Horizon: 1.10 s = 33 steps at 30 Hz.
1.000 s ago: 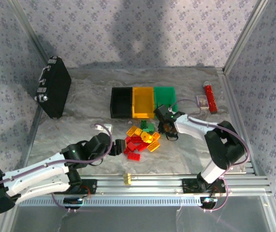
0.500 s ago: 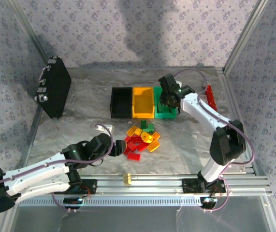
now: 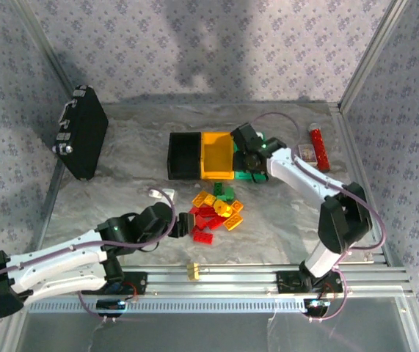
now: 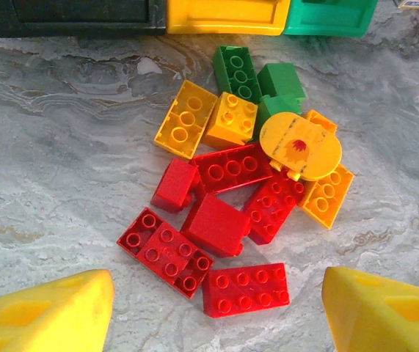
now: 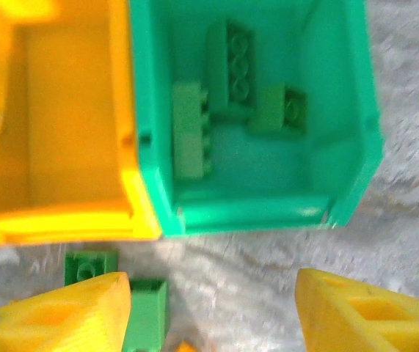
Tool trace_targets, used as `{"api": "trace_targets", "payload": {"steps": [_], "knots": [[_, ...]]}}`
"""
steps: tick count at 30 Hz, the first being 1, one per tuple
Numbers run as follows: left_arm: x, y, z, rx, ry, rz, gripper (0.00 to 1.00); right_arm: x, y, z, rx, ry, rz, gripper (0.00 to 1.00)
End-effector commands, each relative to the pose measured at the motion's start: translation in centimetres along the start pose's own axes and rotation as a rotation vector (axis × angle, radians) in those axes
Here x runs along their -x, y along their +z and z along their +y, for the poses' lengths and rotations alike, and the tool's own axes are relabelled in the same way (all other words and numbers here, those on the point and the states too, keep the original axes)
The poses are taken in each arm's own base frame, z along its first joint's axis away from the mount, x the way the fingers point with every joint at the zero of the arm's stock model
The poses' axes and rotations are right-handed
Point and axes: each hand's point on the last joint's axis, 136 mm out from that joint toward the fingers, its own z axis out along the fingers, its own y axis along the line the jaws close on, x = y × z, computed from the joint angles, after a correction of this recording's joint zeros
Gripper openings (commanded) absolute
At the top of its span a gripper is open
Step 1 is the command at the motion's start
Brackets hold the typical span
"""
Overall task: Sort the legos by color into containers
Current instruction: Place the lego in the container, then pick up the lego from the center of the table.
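The legos lie in a loose pile of red, yellow-orange and green bricks in front of the containers. My left gripper is open just short of the pile, with a flat red brick and a stacked red brick nearest its yellow fingers. The black bin, orange-yellow bin and green bin stand in a row. My right gripper hangs open and holds nothing above the green bin's near wall. Three green bricks lie inside that bin. The orange-yellow bin looks bare inside.
A flat black latched case leans at the left wall. A red cylinder and a small box lie at the right. A tiny yellow block sits on the metal rail. Three green bricks lie below the bins.
My right gripper rose from beside the pile to the green bin, then drew back slightly toward the bin's near-left edge. The left gripper crept a little closer to the pile.
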Motion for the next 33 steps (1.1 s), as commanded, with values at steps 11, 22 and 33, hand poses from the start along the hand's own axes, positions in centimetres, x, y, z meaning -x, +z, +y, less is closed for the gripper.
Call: {"api": "trace_targets", "payload": {"steps": [11, 22, 33], "knots": [[0.9, 0.6, -1.2, -0.004, 0.026, -0.011, 0.76, -8.5, 3.4, 4.1, 0.092, -0.074, 0.169, 0.56], [0.5, -0.4, 0.4, 0.005, -0.01, -0.042, 0.76, -8.2, 5.8, 5.8, 0.086, -0.078, 0.187, 0.55], [0.2, -0.4, 0.7, 0.01, -0.012, -0.041, 0.76, -9.2, 7.8, 4.4, -0.004, -0.07, 0.217, 0.53]]}}
